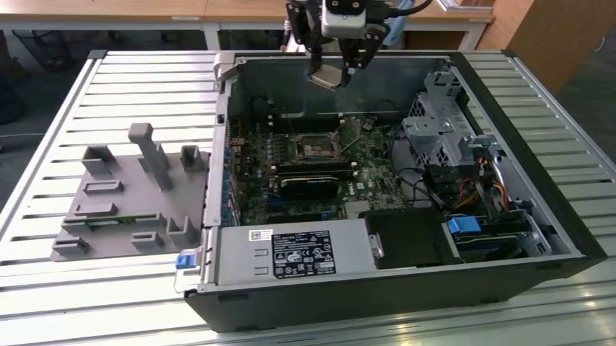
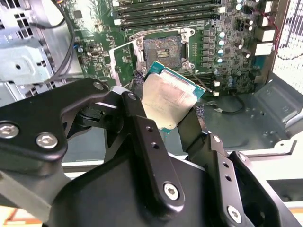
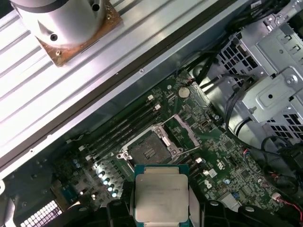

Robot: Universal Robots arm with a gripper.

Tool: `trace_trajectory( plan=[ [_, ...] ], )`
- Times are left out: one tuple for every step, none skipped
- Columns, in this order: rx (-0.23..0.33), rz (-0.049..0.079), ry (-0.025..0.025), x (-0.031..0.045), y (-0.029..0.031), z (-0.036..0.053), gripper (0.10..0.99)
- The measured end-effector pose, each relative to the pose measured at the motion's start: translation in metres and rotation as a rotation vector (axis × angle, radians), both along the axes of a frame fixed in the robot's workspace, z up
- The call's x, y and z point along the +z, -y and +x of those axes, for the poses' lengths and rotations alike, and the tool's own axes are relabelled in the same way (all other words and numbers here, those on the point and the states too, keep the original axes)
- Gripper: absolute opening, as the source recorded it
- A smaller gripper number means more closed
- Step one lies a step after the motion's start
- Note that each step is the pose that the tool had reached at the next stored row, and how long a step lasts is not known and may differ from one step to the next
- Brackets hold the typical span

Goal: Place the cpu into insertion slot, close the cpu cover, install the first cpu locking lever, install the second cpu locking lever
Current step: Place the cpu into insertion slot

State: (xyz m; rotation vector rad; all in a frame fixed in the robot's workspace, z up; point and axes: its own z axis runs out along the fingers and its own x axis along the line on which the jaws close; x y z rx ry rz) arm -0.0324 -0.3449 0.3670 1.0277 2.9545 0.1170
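Gripper (image 2: pixel 168 94) clamps cpu (image 3: pixel 161 196) (insertion slot (image 3: pixel 147 150) well below).

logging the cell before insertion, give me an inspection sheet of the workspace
surface: slatted metal table carrying an open computer case
job's things: cpu held tilted over the case; insertion slot empty; cpu cover open
clutter: grey fixture block at the exterior view's left
end effector: shut on cpu
cables: wire bundle inside the case, exterior view's right
surroundings: wooden desks behind the table
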Motion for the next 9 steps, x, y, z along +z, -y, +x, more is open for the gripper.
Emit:
trace_trajectory(
  plan=[
    [-0.012,0.0,0.0,-0.0001,0.0,0.0,0.541],
    [-0.024,-0.001,0.0,-0.0001,0.0,0.0,0.541],
    [-0.036,-0.001,0.0,-0.0002,0.0,0.0,0.541],
    [-0.048,-0.002,0.0,-0.0003,-0.0001,0.0,0.541],
    [-0.06,-0.002,0.0,-0.0004,-0.0001,0.0,0.541],
    [-0.072,-0.003,0.0,-0.0005,-0.0001,0.0,0.541],
    [-0.085,-0.003,0.0,-0.0005,-0.0001,0.0,0.541],
    [-0.097,-0.003,0.0,-0.0006,-0.0001,0.0,0.541],
    [-0.109,-0.004,0.0,-0.0007,-0.0002,0.0,0.541]
  ],
)
